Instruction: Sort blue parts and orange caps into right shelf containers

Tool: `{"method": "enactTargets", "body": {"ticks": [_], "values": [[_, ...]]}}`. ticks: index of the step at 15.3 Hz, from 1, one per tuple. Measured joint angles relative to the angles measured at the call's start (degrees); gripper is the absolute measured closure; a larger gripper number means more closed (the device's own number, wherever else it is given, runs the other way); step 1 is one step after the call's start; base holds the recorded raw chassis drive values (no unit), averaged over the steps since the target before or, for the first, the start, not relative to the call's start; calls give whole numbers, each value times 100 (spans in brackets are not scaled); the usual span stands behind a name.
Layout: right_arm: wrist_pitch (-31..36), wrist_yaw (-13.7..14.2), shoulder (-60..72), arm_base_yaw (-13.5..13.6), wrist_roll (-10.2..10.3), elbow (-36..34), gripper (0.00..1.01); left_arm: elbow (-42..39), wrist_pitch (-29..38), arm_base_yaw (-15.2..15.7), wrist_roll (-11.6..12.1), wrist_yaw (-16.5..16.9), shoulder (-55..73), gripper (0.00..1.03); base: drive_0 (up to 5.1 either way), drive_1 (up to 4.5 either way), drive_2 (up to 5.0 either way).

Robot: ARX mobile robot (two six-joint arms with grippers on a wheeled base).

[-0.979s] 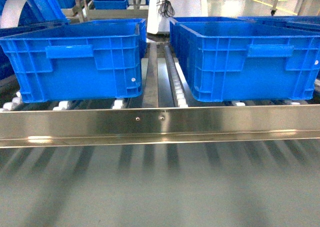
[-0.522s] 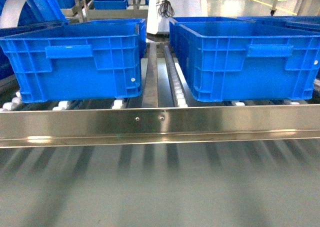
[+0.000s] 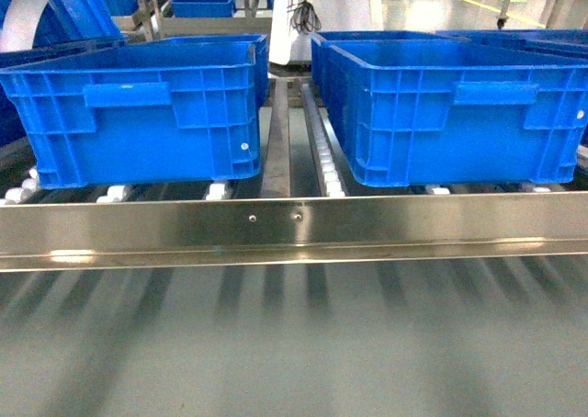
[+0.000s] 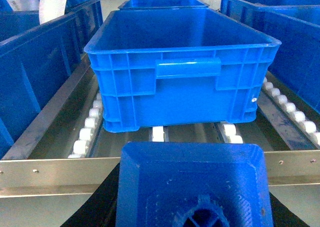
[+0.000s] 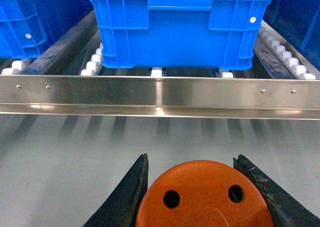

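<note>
A steel front rail (image 3: 294, 226) runs across the edge of a roller shelf (image 3: 323, 164), with grey floor (image 3: 294, 343) below it in the head view. Behind the shelf stand more blue crates and metal racking on a glossy floor; details there are too small to tell.

Two blue crates sit on the rollers just behind the rail: the left crate (image 3: 138, 118) and the right crate (image 3: 459, 114), apart, with a roller track between them. As far as the left wrist view looks into the left crate (image 4: 182, 72), no contents show; the inside of the right crate (image 5: 180, 27) is hidden in every view.

The left pincer (image 4: 192, 197) shows only as dark parts at either side of a blue part (image 4: 192, 187), which fills the bottom of that view in front of the rail; it appears to pinch the part, though its tips are hidden. The right pincer (image 5: 200, 197) has its two dark fingers (image 5: 125, 197) pressed against the sides of an orange cap (image 5: 202, 199), flat top with two holes facing the camera, over the floor in front of the rail.
</note>
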Motion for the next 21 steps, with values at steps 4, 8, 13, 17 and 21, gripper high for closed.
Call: {"method": "enactTargets", "body": {"ticks": [4, 8, 13, 17, 21], "values": [[0, 0, 0, 0, 0, 0, 58, 0, 0, 0, 0, 0, 0, 59, 0, 0, 0], [0, 0, 0, 0, 0, 0, 58, 0, 0, 0, 0, 0, 0, 59, 0, 0, 0], [0, 0, 0, 0, 0, 0, 58, 0, 0, 0, 0, 0, 0, 59, 0, 0, 0], [0, 0, 0, 0, 0, 0, 58, 0, 0, 0, 0, 0, 0, 59, 0, 0, 0], [0, 0, 0, 0, 0, 0, 58, 0, 0, 0, 0, 0, 0, 59, 0, 0, 0]]}}
